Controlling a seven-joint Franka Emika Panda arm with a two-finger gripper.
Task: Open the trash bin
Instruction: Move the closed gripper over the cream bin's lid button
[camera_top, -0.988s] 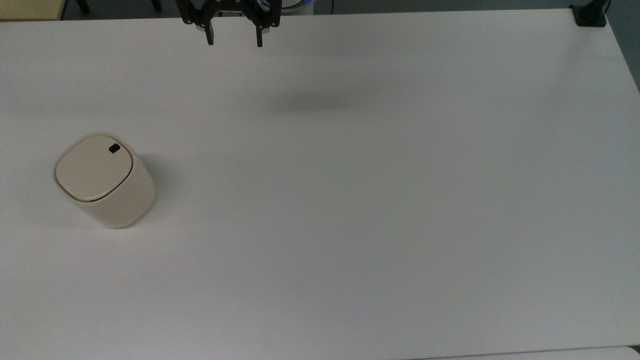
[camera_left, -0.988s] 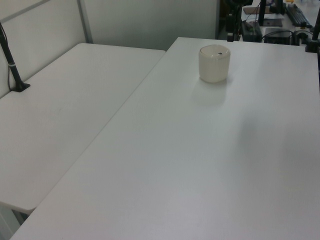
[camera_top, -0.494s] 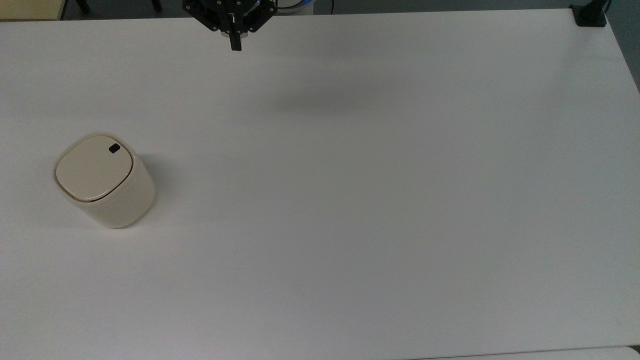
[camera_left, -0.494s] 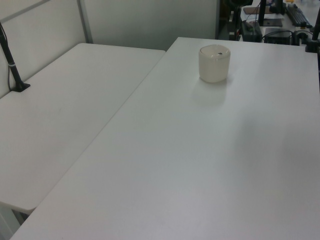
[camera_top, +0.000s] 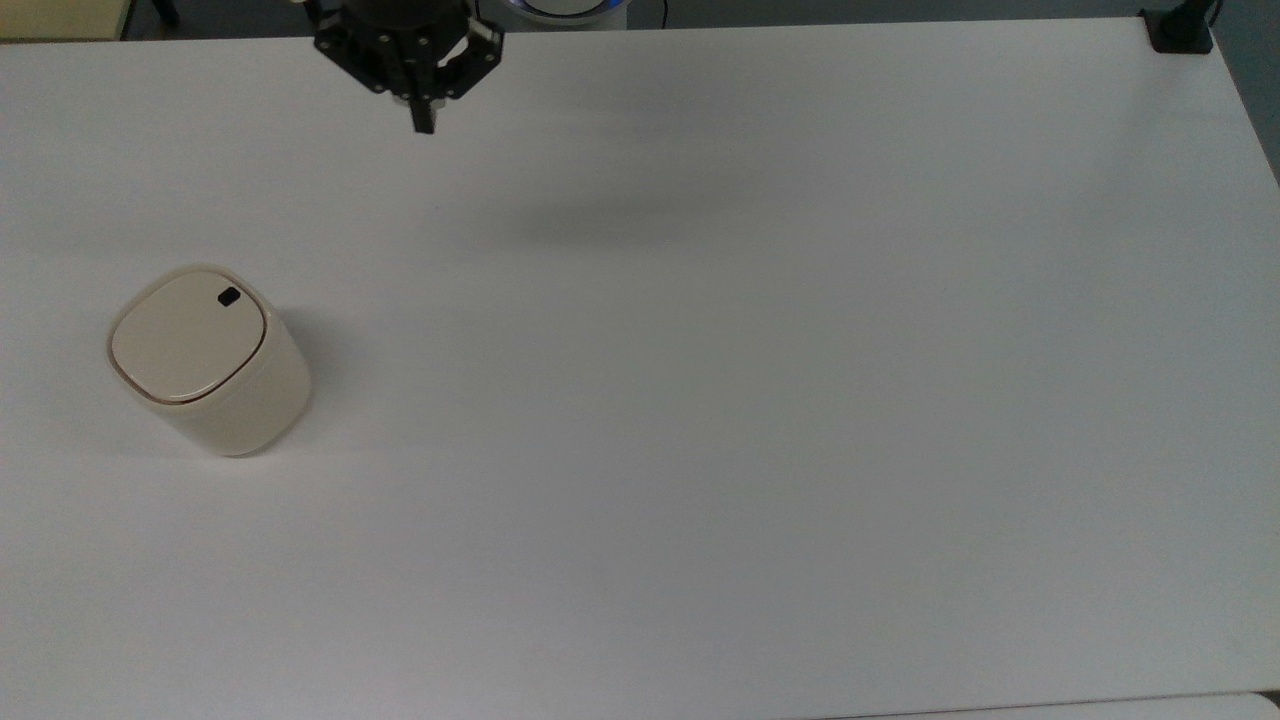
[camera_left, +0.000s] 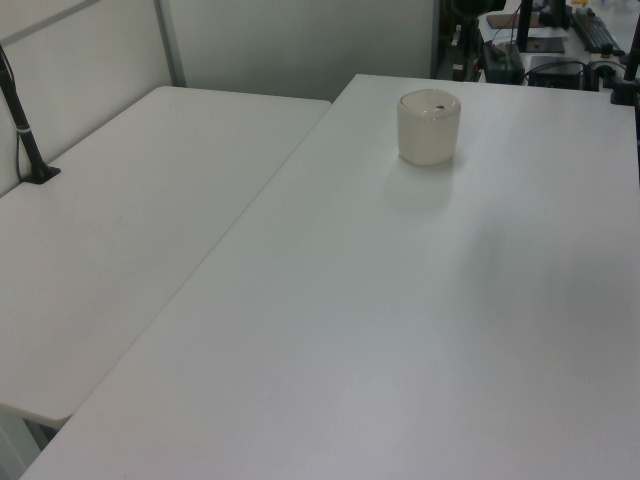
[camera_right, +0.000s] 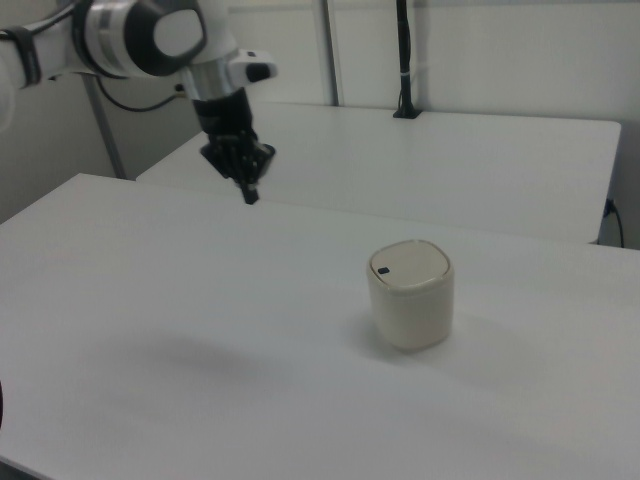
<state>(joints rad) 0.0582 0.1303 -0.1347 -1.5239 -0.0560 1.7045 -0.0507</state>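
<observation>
the trash bin (camera_top: 208, 358) stands upright on the white table (camera_top: 700, 400), near the top view's left edge and about halfway down. it is a small cream bin with rounded sides. its flat lid (camera_top: 187, 336) is down and closed, with a thin brown line running round the edge. a little black button (camera_top: 229, 296) sits on the lid, at the corner nearest the top view's upper right. in the left view the trash bin (camera_left: 429, 127) is far back on the table, and in the right view it (camera_right: 410, 294) is a bit to the right of the middle. the gripper (camera_top: 423, 122) hangs in the air near the top edge of the top view — well apart from the bin and up to its right. its two fingers are pressed together into one dark tip, with nothing between them. in the right view the gripper (camera_right: 250, 193) points down above the table, to the left of the bin, and the white arm (camera_right: 140, 40) reaches in from the right view's upper left. a second white table (camera_left: 130, 230) stands just beside the first — on the left view's left.
</observation>
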